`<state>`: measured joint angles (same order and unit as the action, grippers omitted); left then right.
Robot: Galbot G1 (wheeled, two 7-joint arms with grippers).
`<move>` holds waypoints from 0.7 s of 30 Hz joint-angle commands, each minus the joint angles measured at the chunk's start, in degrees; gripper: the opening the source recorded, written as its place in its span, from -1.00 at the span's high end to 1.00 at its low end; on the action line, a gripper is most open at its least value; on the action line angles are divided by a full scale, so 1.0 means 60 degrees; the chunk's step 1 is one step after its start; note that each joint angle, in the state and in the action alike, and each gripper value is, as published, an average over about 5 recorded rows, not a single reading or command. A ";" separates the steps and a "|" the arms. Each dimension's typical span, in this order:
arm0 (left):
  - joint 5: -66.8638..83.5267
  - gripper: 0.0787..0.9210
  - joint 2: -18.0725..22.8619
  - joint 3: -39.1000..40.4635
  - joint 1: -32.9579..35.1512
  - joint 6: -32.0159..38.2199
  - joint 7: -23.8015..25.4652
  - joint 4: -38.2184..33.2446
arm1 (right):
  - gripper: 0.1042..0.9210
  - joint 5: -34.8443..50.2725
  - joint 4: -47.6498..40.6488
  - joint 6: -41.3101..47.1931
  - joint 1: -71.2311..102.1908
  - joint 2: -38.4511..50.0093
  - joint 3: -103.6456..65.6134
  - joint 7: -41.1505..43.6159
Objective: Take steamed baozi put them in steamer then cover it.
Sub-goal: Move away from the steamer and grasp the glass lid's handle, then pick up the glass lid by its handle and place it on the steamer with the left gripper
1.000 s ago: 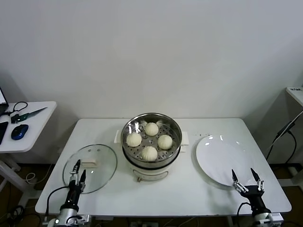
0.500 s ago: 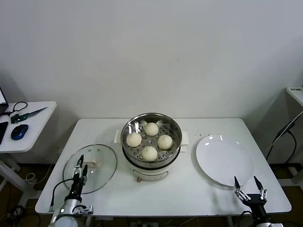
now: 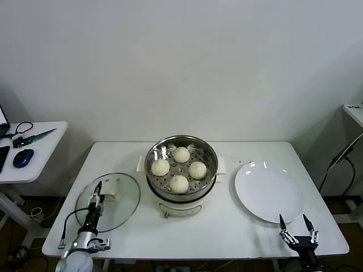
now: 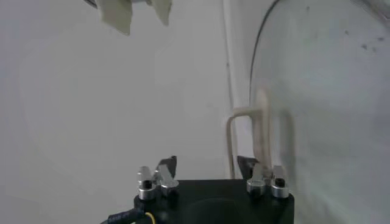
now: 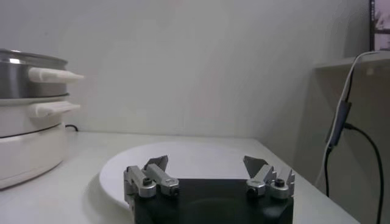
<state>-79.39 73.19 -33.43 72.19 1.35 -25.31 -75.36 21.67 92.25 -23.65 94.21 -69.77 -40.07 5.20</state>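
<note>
Steamed baozi: four, seated in the steamer at table centre. Cover: flat on the table, left of the steamer, handle just to the right of the left gripper, fingers spread, holding nothing. Right gripper: parked, splayed, beside the empty plate.
</note>
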 commanded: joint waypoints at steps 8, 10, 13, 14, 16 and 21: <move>-0.0084 0.25 -0.0003 -0.0001 -0.0229 0.0123 -0.0063 0.0505 | -0.76 -0.0110 0.0014 -0.0002 -0.0044 -0.0135 0.0045 0.0026; -0.0089 0.38 -0.0001 -0.0013 -0.0237 0.0146 -0.0074 0.0539 | -0.76 -0.0119 0.0021 -0.0011 -0.0036 -0.0147 0.0049 0.0028; -0.0075 0.58 0.0003 -0.0031 -0.0263 0.0183 -0.0109 0.0597 | -0.76 -0.0131 0.0053 -0.0016 -0.0020 -0.0146 0.0043 0.0028; -0.0064 0.66 0.0006 -0.0037 -0.0267 0.0189 -0.0120 0.0603 | -0.76 -0.0138 0.0069 -0.0013 -0.0016 -0.0139 0.0037 0.0027; -0.0008 0.77 0.0009 -0.0048 -0.0247 0.0201 -0.0133 0.0558 | -0.76 -0.0165 0.0094 -0.0001 -0.0017 -0.0122 0.0020 0.0019; 0.0601 0.86 -0.0081 -0.0013 -0.0003 0.0205 0.0004 -0.0118 | -0.76 -0.0320 0.0117 0.0023 -0.0027 -0.0103 0.0007 -0.0042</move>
<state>-76.59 72.38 -33.40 72.37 2.33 -24.89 -75.72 20.34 92.81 -23.56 94.04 -70.33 -40.02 5.21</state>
